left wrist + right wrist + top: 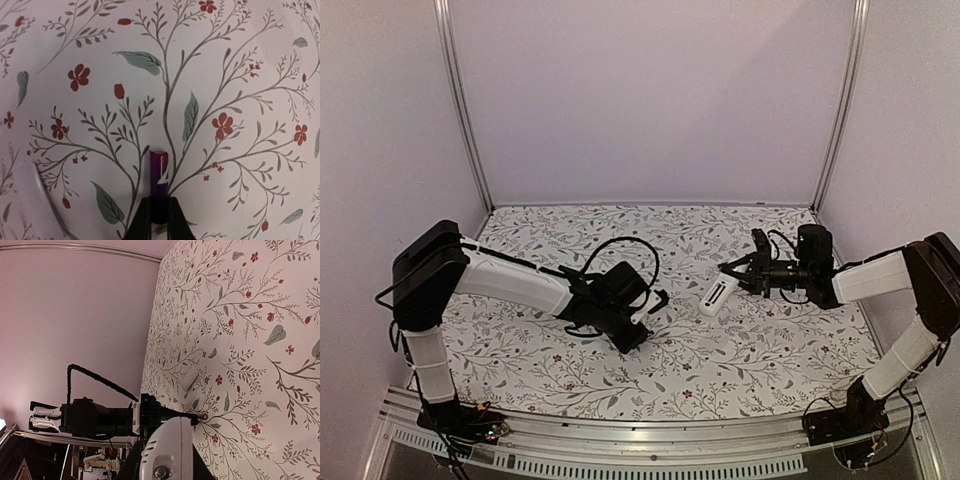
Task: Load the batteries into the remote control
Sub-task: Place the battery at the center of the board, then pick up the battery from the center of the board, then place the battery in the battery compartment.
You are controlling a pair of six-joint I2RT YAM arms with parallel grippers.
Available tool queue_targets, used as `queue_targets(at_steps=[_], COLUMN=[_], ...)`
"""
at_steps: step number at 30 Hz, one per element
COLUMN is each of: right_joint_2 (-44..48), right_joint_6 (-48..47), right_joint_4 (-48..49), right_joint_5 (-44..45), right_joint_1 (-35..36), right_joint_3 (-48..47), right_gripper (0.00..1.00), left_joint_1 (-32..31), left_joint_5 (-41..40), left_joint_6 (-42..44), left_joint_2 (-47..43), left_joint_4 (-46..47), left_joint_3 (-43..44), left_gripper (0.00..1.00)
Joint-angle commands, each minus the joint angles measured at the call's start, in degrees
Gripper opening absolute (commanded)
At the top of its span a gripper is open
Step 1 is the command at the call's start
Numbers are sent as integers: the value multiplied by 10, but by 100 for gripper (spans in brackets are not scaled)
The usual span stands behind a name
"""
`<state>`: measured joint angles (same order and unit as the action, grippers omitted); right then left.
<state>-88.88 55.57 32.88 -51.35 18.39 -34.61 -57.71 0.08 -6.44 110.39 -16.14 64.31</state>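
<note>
My left gripper [159, 201] is shut on the lower end of a dark purple battery [159, 172], which sticks out forward low over the patterned table; it also shows in the top view [655, 303]. My right gripper [738, 272] is shut on the white remote control [717, 295] and holds it tilted above the table's middle right. In the right wrist view the remote's end [167, 450] fills the bottom, with the left gripper's tip and the battery's end [201, 416] just beyond it. I see only one battery.
A small flat white piece [37, 200] lies on the table left of the left gripper, also seen in the right wrist view [191, 382]. The flowered table cover [770, 350] ends at white walls behind and at both sides.
</note>
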Motion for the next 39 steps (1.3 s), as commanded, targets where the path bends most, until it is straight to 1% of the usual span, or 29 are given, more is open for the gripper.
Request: queue_targets(at_steps=[1,3,6,10,13,14,19,20,24,30,36,39], right_joint_2=[-56,-80,-104,-118,-129,-132,-143,-145,-150,-145,-136,-130], right_joint_6=[76,106,128,130,124,123,112,111,107,109,106,104], right_joint_4=[151,190,221,221,220,220,219,219,220,211,185,173], right_joint_5=[0,-1,2,9,11,11,8,8,10,25,53,67], right_joint_1=[21,27,36,48,53,54,60,61,73,91,119,131], right_joint_3=[12,15,19,22,23,23,21,21,17,13,5,-1], right_gripper=[0,0,0,0,0,0,0,0,0,0,0,0], left_joint_1=[0,0,-5,-8,-8,-8,-9,-8,-5,-5,-6,-10], left_joint_5=[-25,-25,-26,-22,-23,-21,-17,-14,1,47,121,132], left_joint_6=[-33,-29,-19,-8,-1,2,0,-5,-29,-80,-166,-208], left_joint_2=[-2,0,11,27,35,36,21,12,-44,-104,-143,-143], left_joint_4=[-40,-34,-34,-38,-43,-45,-51,-51,-65,-142,-149,-154], left_joint_3=[-55,-53,-40,-25,-19,-18,-21,-24,-19,48,78,98], left_gripper=[4,8,17,25,27,27,10,7,1,0,0,0])
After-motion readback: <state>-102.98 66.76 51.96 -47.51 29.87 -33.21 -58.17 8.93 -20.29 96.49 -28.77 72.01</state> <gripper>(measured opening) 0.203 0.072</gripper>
